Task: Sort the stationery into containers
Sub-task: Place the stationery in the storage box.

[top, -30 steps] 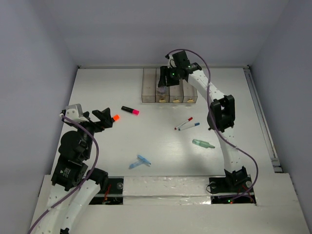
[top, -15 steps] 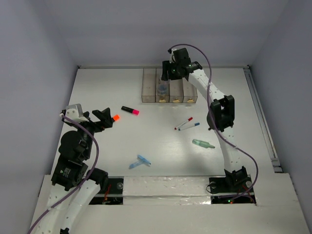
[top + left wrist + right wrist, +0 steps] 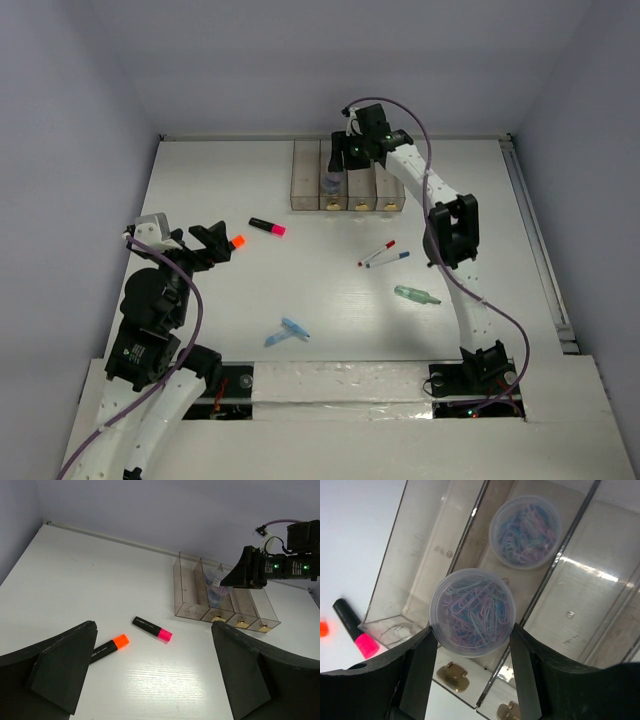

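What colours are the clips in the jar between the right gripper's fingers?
Pastel pink, lilac, light blue; the jar shows best in right wrist view.

Plain white table (image 3: 220, 180). At 12 o'clock sits a row of four narrow clear-brownish plastic bins with gold knobs (image 3: 347, 187). Around 9 to 10 o'clock lie a black marker with a pink end (image 3: 267, 227) and a black marker with an orange end (image 3: 237, 241), near each other but apart. Just off centre toward 3 o'clock are a thin white pen with a red cap (image 3: 376, 253) and a thin white pen with a blue cap (image 3: 388, 259), side by side. There's a small green piece (image 3: 416, 295) at 4 o'clock and light-blue pieces (image 3: 288, 331) at 7 o'clock.
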### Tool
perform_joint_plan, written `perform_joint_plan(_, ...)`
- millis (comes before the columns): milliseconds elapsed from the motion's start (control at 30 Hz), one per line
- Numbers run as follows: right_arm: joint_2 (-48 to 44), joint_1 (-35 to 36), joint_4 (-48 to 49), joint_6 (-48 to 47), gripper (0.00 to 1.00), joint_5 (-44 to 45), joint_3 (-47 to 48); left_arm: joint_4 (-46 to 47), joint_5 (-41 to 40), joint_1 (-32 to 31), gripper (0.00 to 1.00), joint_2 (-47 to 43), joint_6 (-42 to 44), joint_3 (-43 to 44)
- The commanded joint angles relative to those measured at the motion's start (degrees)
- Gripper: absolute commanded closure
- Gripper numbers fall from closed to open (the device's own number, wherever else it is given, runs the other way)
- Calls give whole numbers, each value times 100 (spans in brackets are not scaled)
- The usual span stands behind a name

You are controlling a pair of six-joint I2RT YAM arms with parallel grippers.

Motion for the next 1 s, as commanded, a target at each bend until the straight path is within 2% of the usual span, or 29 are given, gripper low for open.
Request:
perform_joint_plan(0, -143, 27, -260, -98, 72, -772, -119, 238, -63, 23, 1, -40, 38, -34)
perform_joint_plan(200, -635, 27, -445, -222, 74, -1090, -655, 247, -63, 23, 1, -76, 29, -34)
perform_joint_plan(333, -1171, 27, -59, -151, 75, -687, -1156, 247, -54, 23, 1, -102, 29, -34)
perform_joint_plan(567, -1893, 27, 785, 68, 76, -562, -1728, 247, -45, 23, 1, -111, 29, -34)
perform_joint_plan(833, -576, 27, 39, -2, 75, -536, -78, 238, -63, 23, 1, -84, 29, -34)
perform_joint_plan(967, -338, 27, -58, -63, 76, -570, 56, 255, -54, 23, 1, -67, 38, -34)
